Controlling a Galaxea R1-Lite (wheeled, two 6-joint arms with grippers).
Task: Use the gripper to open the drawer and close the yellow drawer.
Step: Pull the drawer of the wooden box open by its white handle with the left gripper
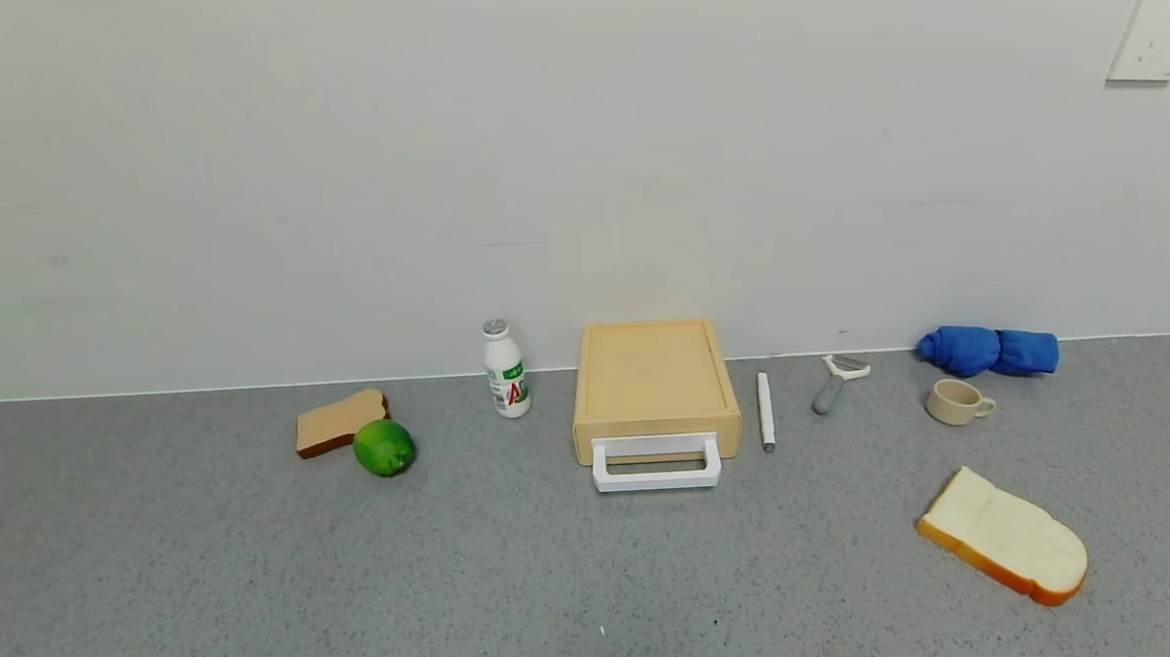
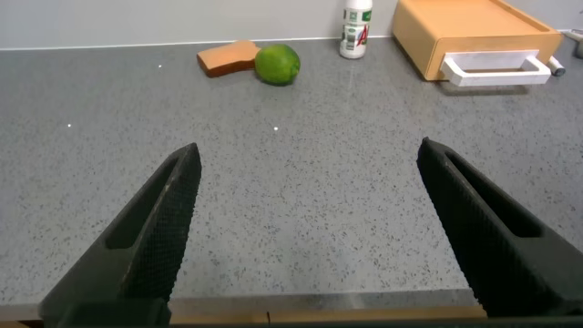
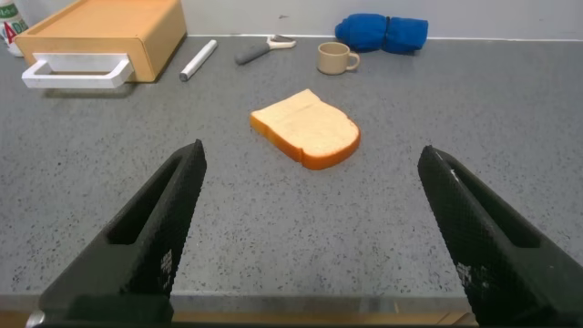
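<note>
The pale yellow-tan drawer box stands against the back wall at the middle of the counter, drawer pushed in, its white loop handle facing me. It also shows in the left wrist view and the right wrist view. Neither gripper shows in the head view. My left gripper is open and empty over the counter's front edge, far from the drawer. My right gripper is open and empty over the front edge too, near the white bread slice.
Left of the box: a small white bottle, a lime, a brown bread slice. Right of it: a white pen, a peeler, a beige cup, a blue cloth, a white bread slice.
</note>
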